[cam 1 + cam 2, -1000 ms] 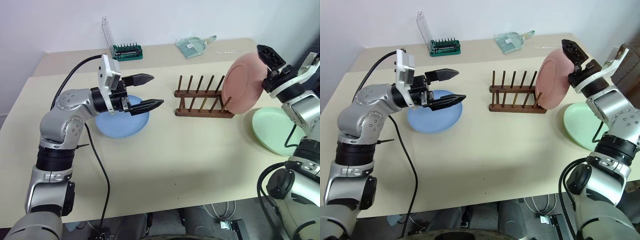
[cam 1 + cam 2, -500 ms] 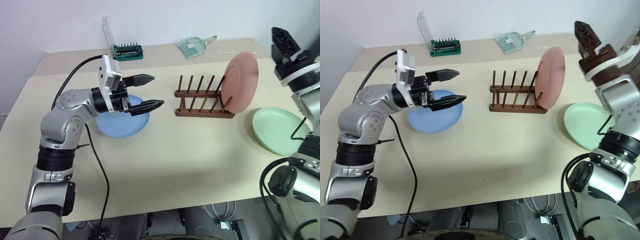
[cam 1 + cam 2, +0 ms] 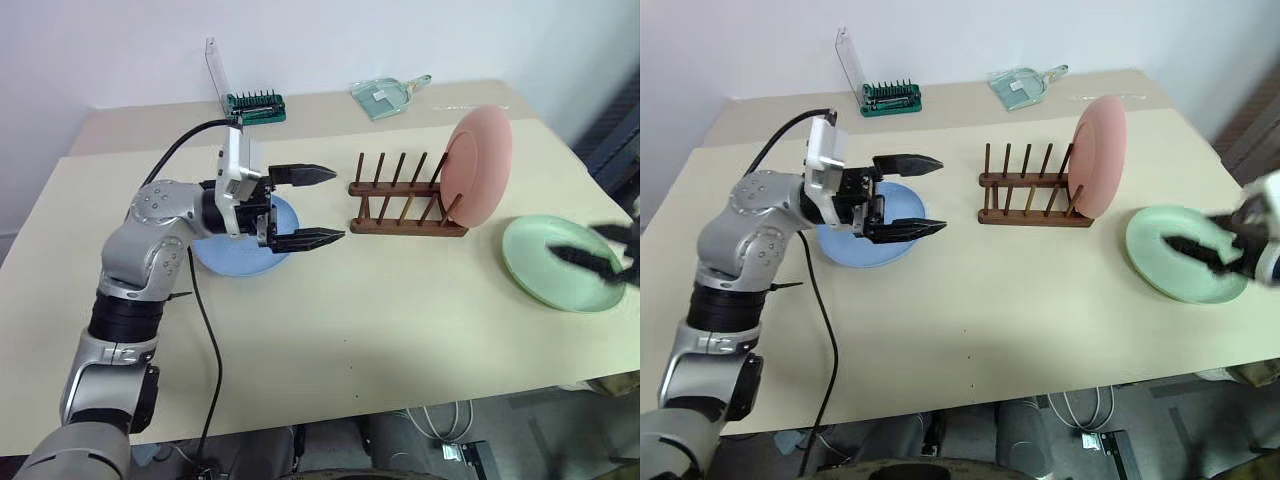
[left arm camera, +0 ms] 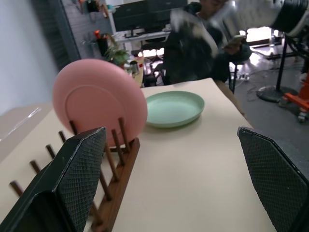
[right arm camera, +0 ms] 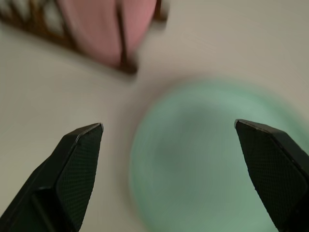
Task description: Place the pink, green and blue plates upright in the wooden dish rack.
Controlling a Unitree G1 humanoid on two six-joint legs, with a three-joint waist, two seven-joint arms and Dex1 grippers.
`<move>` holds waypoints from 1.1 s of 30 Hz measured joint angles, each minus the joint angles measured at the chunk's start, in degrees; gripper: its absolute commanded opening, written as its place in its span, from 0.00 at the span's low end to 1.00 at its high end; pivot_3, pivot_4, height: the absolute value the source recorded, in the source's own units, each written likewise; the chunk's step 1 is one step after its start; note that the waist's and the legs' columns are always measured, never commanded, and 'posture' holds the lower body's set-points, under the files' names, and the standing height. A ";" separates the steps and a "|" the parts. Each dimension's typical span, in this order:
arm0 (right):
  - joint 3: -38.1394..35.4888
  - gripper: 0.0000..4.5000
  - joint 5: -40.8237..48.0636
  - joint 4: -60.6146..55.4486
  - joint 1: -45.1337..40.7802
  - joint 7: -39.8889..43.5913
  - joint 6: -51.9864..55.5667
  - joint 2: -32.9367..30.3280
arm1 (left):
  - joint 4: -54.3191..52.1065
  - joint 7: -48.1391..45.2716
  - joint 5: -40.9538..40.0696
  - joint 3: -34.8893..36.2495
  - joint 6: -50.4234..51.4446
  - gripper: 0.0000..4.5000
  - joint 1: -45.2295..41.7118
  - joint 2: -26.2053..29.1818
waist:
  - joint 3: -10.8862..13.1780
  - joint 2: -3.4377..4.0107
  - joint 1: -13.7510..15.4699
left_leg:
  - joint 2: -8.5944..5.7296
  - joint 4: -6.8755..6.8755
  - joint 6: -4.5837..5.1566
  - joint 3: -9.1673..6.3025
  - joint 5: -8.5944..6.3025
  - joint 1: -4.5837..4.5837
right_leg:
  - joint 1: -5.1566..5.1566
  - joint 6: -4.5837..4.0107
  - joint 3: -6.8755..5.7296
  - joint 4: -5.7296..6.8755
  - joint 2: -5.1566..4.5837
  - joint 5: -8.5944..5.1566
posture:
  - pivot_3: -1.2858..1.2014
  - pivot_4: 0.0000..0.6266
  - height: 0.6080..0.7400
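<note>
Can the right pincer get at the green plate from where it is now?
Probably yes. The right pincer is open and hangs just over the green plate, which lies flat on the table with nothing on it. The pink plate stands apart in the wooden dish rack.

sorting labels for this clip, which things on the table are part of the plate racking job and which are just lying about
Part of the job:
- pink plate, standing upright at the right end of the wooden dish rack
- green plate, flat on the table
- blue plate, flat, under the left gripper

Just lying about:
- green tool-bit holder with clear lid
- clear dustpan
</note>
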 measured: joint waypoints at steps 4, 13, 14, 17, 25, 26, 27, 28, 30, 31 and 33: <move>2.04 0.99 -5.99 -3.71 5.70 2.93 -5.28 0.66 | 0.46 -1.05 0.84 -0.48 -0.61 1.00 -0.91 -0.58 | 0.00 -0.01 -0.08 | 0.01 0.02 -0.01 0.00 0.00 0.02 | 0.00 0.03 0.02 0.01 0.01 0.00 | 0.52 0.24 0.96; 10.35 0.99 -15.55 2.72 3.07 2.80 -12.58 3.15 | -0.05 -1.81 1.17 -0.47 -1.14 1.00 -0.94 -0.13 | 0.04 -0.07 0.48 | -0.01 0.03 -0.02 -0.05 0.01 0.00 | 0.01 0.03 0.00 -0.01 -0.01 0.00 | 0.52 0.24 0.96; 11.25 0.94 -16.13 3.49 3.03 3.01 -12.99 3.44 | -0.24 -1.68 1.18 -0.47 -1.11 1.00 -0.94 0.01 | 0.04 -0.07 0.46 | -0.01 0.03 -0.02 -0.05 0.01 0.00 | 0.01 0.03 0.00 -0.01 -0.01 0.00 | 0.52 0.24 0.96; 12.39 0.70 -17.02 5.42 1.49 3.17 -13.18 4.97 | -0.85 -0.99 1.19 -0.47 -1.01 1.00 -0.91 0.16 | 0.03 -0.07 0.36 | -0.01 0.03 -0.02 -0.05 0.01 0.01 | 0.01 0.03 0.00 0.00 -0.01 0.00 | 0.52 0.24 0.96; 13.16 0.01 -20.17 9.83 -6.47 -0.79 -13.35 5.60 | -1.14 0.85 1.22 -0.44 -0.09 1.00 -0.90 0.26 | 0.03 -0.05 0.26 | -0.01 0.02 -0.07 -0.09 0.03 0.03 | 0.02 0.03 -0.01 0.01 0.00 0.00 | 0.52 0.24 0.96; 13.17 0.01 -20.60 10.45 -7.28 -1.30 -13.39 5.62 | -1.14 0.96 1.23 -0.42 -0.09 1.00 -0.90 0.28 | 0.03 -0.07 0.34 | -0.02 0.02 -0.06 -0.10 0.03 0.02 | 0.04 0.02 -0.01 0.00 -0.01 0.00 | 0.52 0.24 0.96; 13.18 0.01 -20.84 11.39 -8.66 -2.14 -13.44 6.04 | -1.06 1.18 1.27 -0.38 -0.09 1.00 -0.90 0.27 | 0.04 -0.08 0.34 | -0.03 0.04 -0.05 -0.09 0.02 0.02 | 0.04 0.02 -0.01 -0.01 -0.01 0.01 | 0.52 0.24 0.96; 13.14 0.01 -21.22 12.69 -11.10 -3.52 -13.46 6.90 | -0.92 1.44 1.34 -0.37 -0.09 1.00 -0.94 0.25 | 0.04 -0.07 0.26 | -0.05 0.04 -0.05 -0.09 0.02 0.02 | 0.04 0.02 -0.01 0.00 -0.03 0.01 | 0.52 0.24 0.96; 13.22 0.01 -22.08 15.56 -16.46 -6.81 -13.97 7.65 | -0.66 1.64 1.50 -0.35 -0.10 1.00 -1.20 0.14 | 0.04 -0.01 0.16 | -0.05 0.04 -0.08 -0.08 0.04 0.01 | 0.01 0.02 -0.01 0.00 -0.03 0.01 | 0.52 0.24 0.96; 12.95 0.01 -22.81 17.33 -19.96 -8.95 -14.75 7.79 | -0.59 1.69 1.60 -0.36 -0.12 1.00 -1.34 0.09 | 0.04 0.06 0.06 | -0.05 0.02 -0.20 -0.07 0.11 0.00 | -0.02 0.02 -0.01 0.01 -0.03 0.01 | 0.52 0.24 0.96; 12.41 0.01 -23.92 20.29 -25.67 -12.16 -16.31 7.80 | -0.33 1.76 1.86 -0.38 -0.17 1.00 -1.55 0.04 | 0.04 0.09 0.02 | -0.03 -0.05 -0.38 -0.06 0.21 0.01 | -0.05 0.02 0.00 0.01 -0.02 0.01 | 0.52 0.24 0.96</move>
